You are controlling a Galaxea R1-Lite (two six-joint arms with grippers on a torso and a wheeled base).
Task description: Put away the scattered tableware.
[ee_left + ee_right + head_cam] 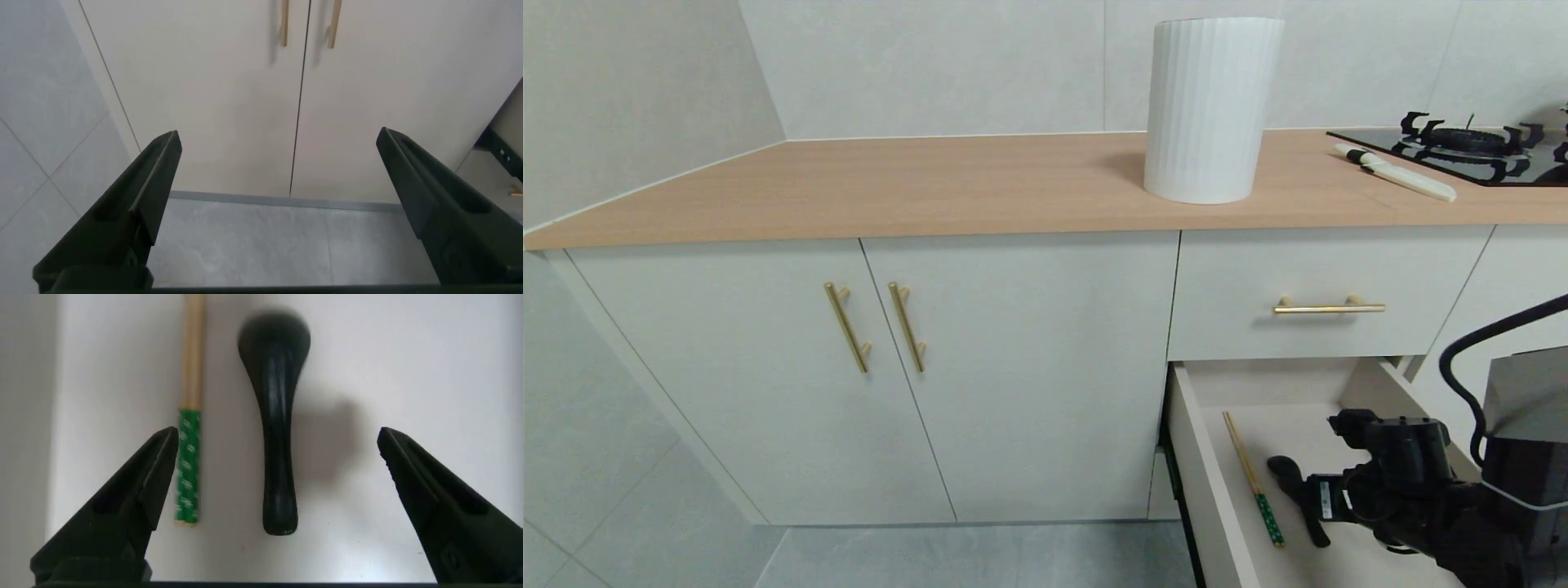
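- Starting with the desk (931,188): it carries a tall white ribbed container (1213,110) and, near the stove (1462,147), a pale knife (1396,173) lying flat. By my reading, the knife is the tableware not yet put away.
- The lower drawer (1188,457) is pulled out beneath a closed one. Lifting the arm out carelessly could catch that upper drawer front or its handle.
- The container stands close to the knife, so a wide swing toward the knife could knock it over.
- The right gripper (278,441) hangs over the open drawer with its fingers spread apart and nothing between them.
- The left gripper (278,143) is likewise spread wide and empty, low down and facing the cupboard doors (302,98) and the floor.
- The knife lies flat, which probably gives the fingers little to bite on. It could slide away or twist in the grasp.
- The chopsticks (1252,478) lie on the drawer floor, near its left wall.
- The black spoon (276,416) lies just beside them, directly under the right gripper. Dropping the knife in here could scatter both.
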